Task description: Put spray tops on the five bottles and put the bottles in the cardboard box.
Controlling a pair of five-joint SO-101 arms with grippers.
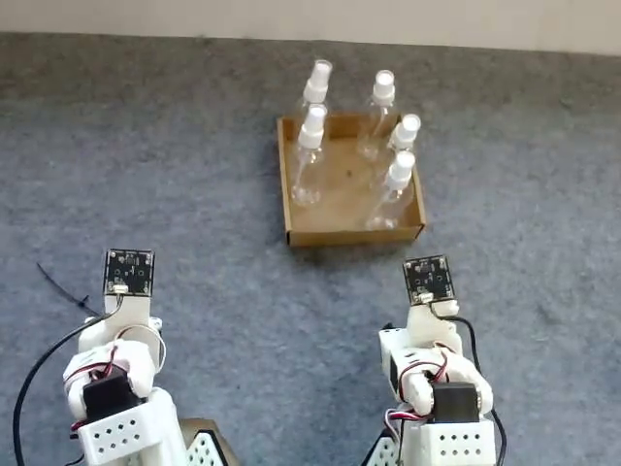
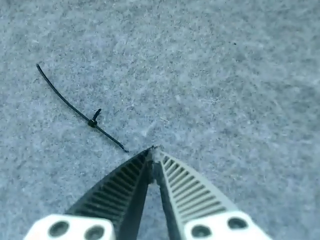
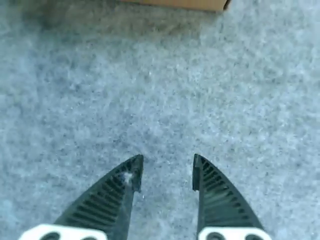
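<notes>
The cardboard box lies at the back middle of the grey carpet. Five clear bottles stand in it, each with a white spray top: two at the back, one on the left, two on the right. Both arms rest near the front edge, well short of the box. My left gripper is shut with nothing in it, low over bare carpet. My right gripper is open and holds nothing; the box's near edge lies a little beyond it.
A black cable tie lies on the carpet just off my left gripper's tips; it is also at the left of the high view. Open carpet surrounds the box on all sides.
</notes>
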